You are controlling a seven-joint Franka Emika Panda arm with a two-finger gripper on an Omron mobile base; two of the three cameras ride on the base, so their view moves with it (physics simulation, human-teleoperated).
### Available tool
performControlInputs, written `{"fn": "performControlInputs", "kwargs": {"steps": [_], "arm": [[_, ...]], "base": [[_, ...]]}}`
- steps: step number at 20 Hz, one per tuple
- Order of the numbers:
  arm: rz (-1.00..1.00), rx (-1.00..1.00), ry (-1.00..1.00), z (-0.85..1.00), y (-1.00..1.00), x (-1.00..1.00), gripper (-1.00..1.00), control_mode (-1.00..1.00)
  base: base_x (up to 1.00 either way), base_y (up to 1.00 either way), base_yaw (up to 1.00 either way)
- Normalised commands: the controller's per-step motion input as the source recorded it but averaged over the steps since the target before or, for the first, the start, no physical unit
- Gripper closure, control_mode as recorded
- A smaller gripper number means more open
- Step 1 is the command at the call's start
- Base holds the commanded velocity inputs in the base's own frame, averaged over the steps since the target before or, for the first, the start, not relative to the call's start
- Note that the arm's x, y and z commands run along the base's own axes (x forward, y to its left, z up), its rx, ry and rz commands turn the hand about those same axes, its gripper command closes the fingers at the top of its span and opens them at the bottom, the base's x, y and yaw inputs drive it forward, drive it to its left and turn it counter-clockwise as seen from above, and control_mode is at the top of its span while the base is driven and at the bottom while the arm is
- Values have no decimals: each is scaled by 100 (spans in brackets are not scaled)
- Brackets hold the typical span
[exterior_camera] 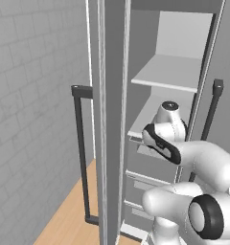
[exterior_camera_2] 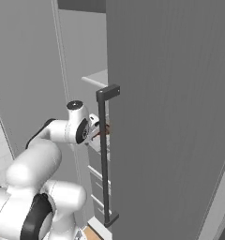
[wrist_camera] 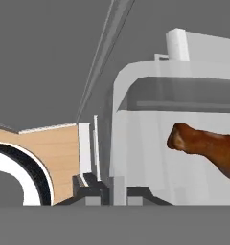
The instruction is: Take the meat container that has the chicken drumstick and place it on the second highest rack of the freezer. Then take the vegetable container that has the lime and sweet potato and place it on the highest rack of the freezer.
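Room: simulated kitchen; pale tiled wall (exterior_camera: 26,95) at left, wood floor (exterior_camera: 69,220) below
Freezer: tall grey freezer (exterior_camera: 136,57) stands open; white shelves inside over grey drawers (exterior_camera: 145,182)
Door: freezer door (exterior_camera: 109,119) swung out, seen edge-on in left base view; long dark bar handle (exterior_camera: 81,158) on its outer face; second grey door (exterior_camera_2: 170,117) with its own dark handle (exterior_camera_2: 103,159) fills the right of right base view
Highest rack: flat white shelf (exterior_camera: 172,72), bare; second shelf (exterior_camera: 145,119) just below it, partly hidden by the arm
Arm: white Panda arm (exterior_camera: 203,167) reaches from the base toward the second shelf level; wrist at the freezer opening
Meat container: clear, pale tray (wrist_camera: 184,139) close up in hand view, held at its near rim; whether it rests on the second shelf, cannot tell
Gripper: gripper (wrist_camera: 105,194) closed down on the meat container's edge; fingertips dark at bottom of hand view
Chicken drumstick: reddish-brown chicken drumstick (wrist_camera: 208,148) lies inside the tray, right of centre in hand view; a brown sliver (exterior_camera_2: 105,130) also shows by the wrist in right base view
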Motion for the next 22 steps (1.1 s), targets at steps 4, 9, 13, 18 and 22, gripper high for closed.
{"fn": "performControlInputs", "kwargs": {"steps": [4, 9, 13, 18, 22], "arm": [[-4, 0, 0, -15, -4, 66, 100, -100], [-5, 0, 0, -4, -21, 51, 100, -100], [0, 0, 0, -12, -31, 59, 100, -100], [0, 0, 0, -17, -21, 47, 100, -100], [0, 0, 0, -16, -36, 58, 100, -100]], "base": [[0, 0, 0], [0, 0, 0], [0, 0, 0], [0, 0, 0], [0, 0, 0]]}}
